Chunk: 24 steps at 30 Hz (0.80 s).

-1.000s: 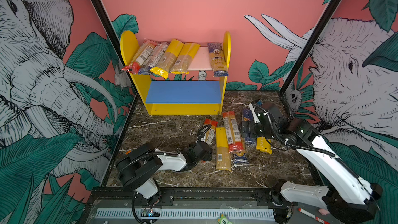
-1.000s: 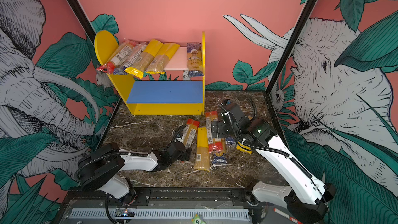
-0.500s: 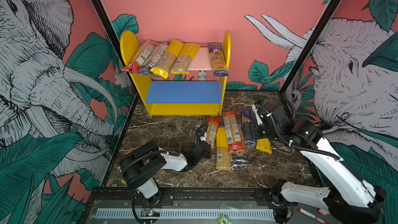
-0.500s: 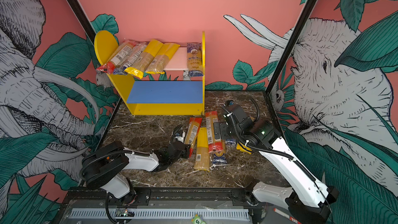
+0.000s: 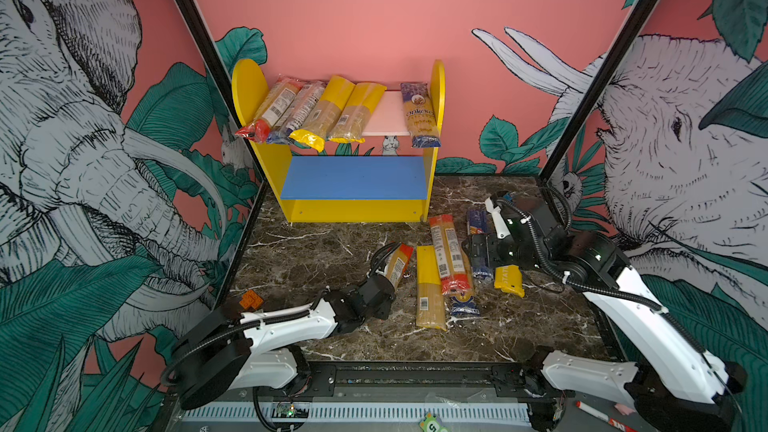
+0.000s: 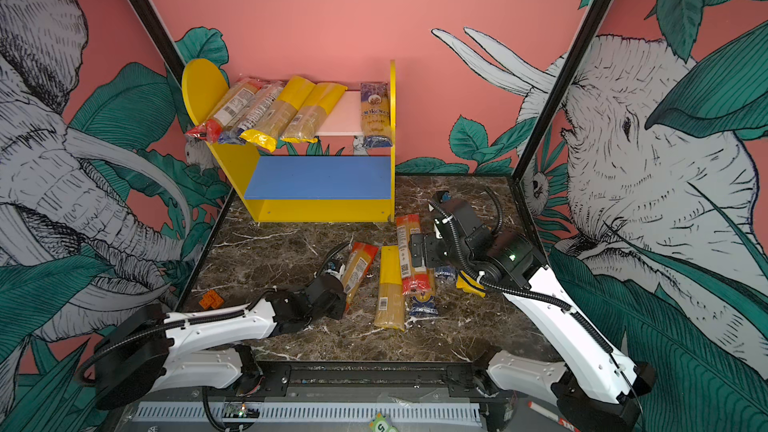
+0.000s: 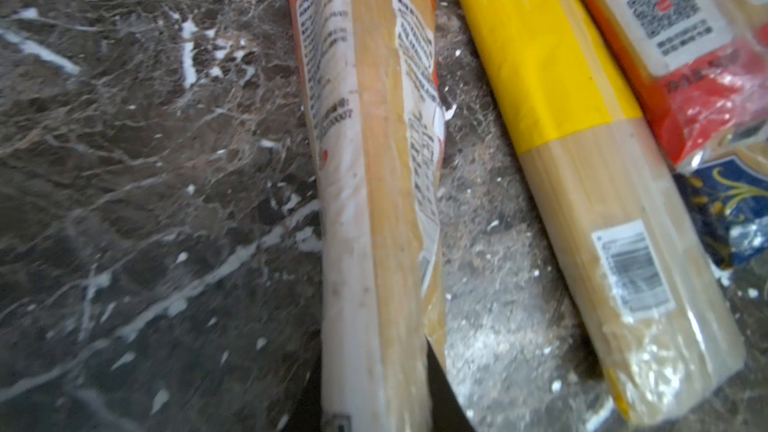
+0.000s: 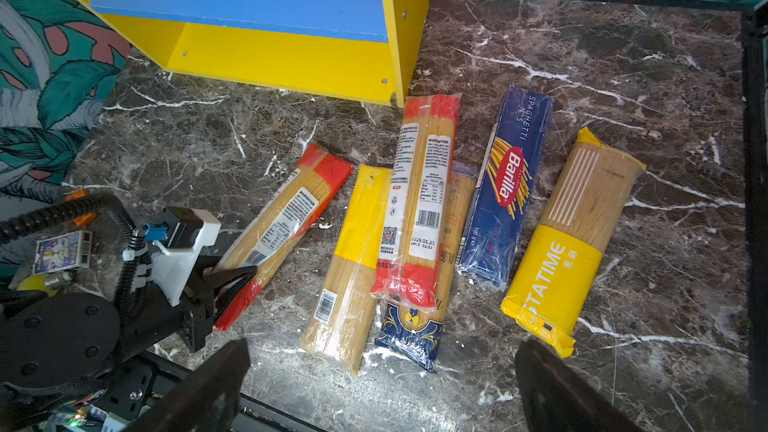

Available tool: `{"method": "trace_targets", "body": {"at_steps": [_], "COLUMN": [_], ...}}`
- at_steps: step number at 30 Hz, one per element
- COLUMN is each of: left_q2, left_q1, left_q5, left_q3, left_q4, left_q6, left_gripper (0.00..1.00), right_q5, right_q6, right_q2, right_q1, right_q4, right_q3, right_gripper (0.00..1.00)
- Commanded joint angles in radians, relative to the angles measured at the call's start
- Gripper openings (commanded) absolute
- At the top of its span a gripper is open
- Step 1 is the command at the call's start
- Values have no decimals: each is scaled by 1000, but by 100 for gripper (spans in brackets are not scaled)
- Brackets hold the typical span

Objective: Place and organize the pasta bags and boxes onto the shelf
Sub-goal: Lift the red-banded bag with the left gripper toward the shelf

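The shelf stands at the back, and several pasta bags lie across its pink upper board. My left gripper is shut on the near end of a red-ended bag on the floor. Beside it lie a yellow-ended bag, a second red-ended bag on top of a dark-blue-ended one, the Barilla box and a yellow-banded bag. My right gripper hovers open above these packs and holds nothing.
The shelf's blue lower board is bare. An orange block lies at the floor's left edge, and a small printed box sits near the left arm's base. Black frame posts and the front rail bound the marble floor.
My left gripper has gone from open to shut on the red-ended bag's near end. The right arm has shifted slightly over the floor packs and stays open.
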Motion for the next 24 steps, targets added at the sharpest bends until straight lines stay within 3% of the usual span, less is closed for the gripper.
{"method": "trace_targets", "body": {"at_steps": [1, 13, 24], "left_q2": [-111, -367, -437], "left_q1": [-4, -4, -4], "left_q5": [-91, -206, -249], "left_q3": [78, 261, 568], "left_q4": [-124, -448, -668], "left_q6": [37, 113, 232], "left_gripper": [0, 0, 0], "right_q5": [-42, -94, -106], "right_q6": [4, 0, -2], "right_q2": [-25, -9, 14], "right_q1": [-17, -43, -45], "right_q4": [50, 67, 95], "right_q3": [-8, -18, 0], "right_gripper": [99, 99, 99]}}
